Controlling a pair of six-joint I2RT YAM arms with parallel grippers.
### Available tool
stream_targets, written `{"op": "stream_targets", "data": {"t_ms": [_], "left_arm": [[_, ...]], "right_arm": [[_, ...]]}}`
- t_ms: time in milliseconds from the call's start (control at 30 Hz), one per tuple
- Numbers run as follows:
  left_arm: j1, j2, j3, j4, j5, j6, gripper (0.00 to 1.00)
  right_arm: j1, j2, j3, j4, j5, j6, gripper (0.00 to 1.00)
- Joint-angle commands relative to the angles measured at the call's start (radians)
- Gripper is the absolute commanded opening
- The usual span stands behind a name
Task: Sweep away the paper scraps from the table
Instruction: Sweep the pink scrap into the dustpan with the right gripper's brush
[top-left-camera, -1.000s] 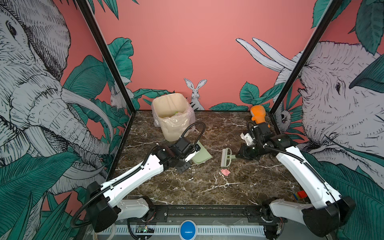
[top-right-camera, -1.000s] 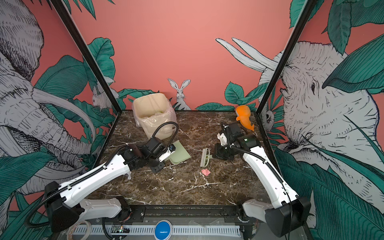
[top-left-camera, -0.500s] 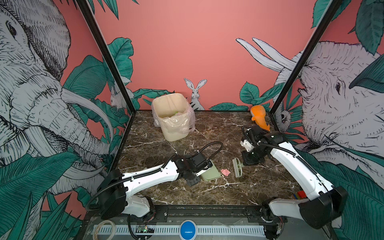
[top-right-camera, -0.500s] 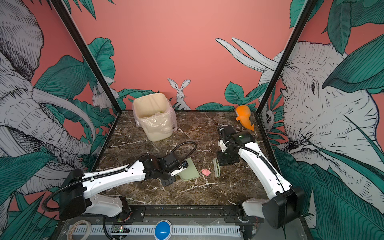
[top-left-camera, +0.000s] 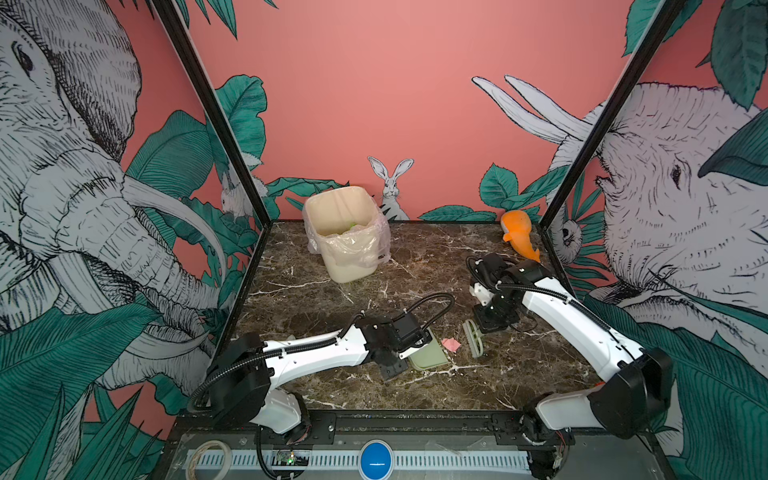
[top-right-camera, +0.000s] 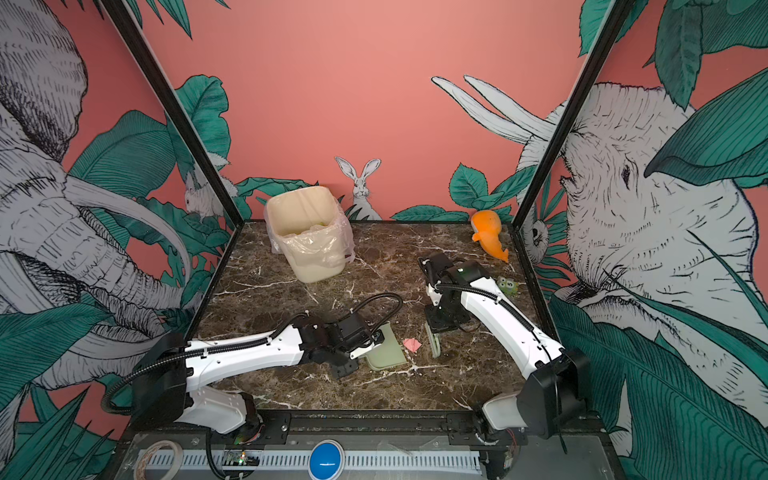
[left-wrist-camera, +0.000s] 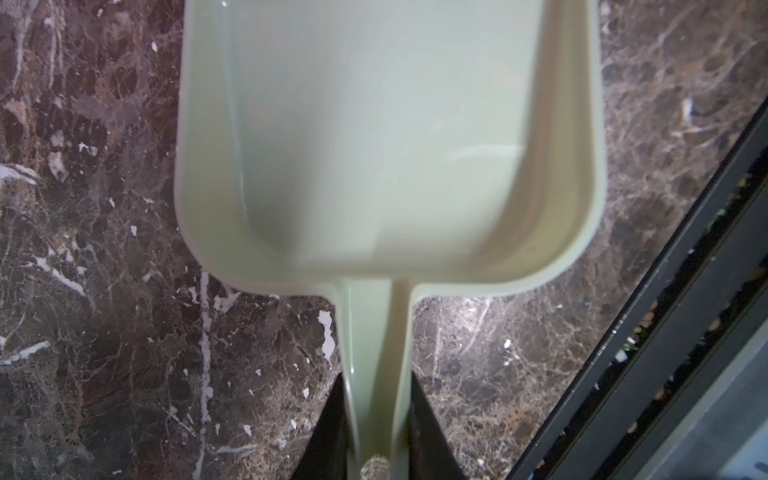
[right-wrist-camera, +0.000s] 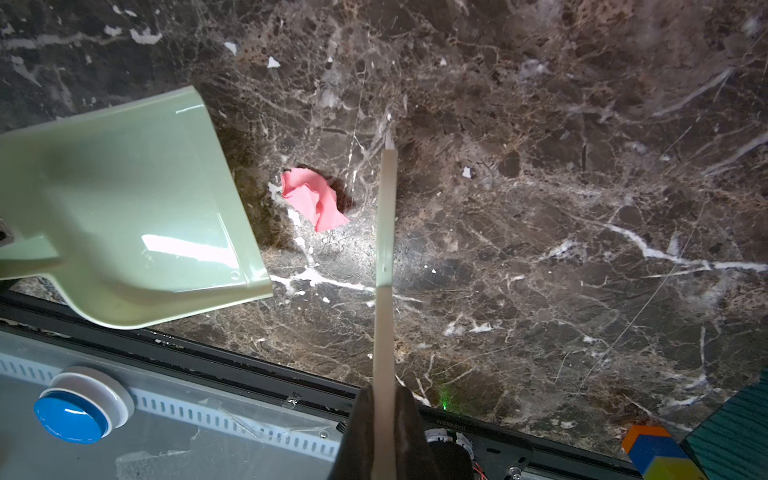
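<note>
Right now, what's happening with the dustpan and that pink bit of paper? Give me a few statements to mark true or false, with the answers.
1. The left gripper grips the dustpan by its handle. True.
2. The pink paper scrap lies inside the dustpan. False: it lies on the table, between the dustpan and the brush; the dustpan is empty.
3. The right gripper is shut on the brush. True.
4. The orange toy sits in the bin. False: it lies on the table in the far right corner, apart from the bin.
</note>
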Motion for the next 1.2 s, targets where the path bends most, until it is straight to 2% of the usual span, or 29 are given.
{"op": "stream_targets", "data": {"t_ms": [0, 867, 1167], "left_arm": [[-0.009, 0.0, -0.02, 0.02, -0.007, -0.019, 0.03], [-0.014, 0.082, -0.03, 0.053, -0.004, -0.012, 0.01], [-0.014, 0.094, -0.035, 0.062, -0.005, -0.02, 0.01]], "right_arm": [[0.01, 0.009, 0.02, 0.0, 0.028, -0.001, 0.0], [0.124, 0.107, 0.114, -0.007, 0.003, 0.024, 0.0], [0.198, 0.119, 0.154, 0.012, -0.107, 0.055, 0.0]]}}
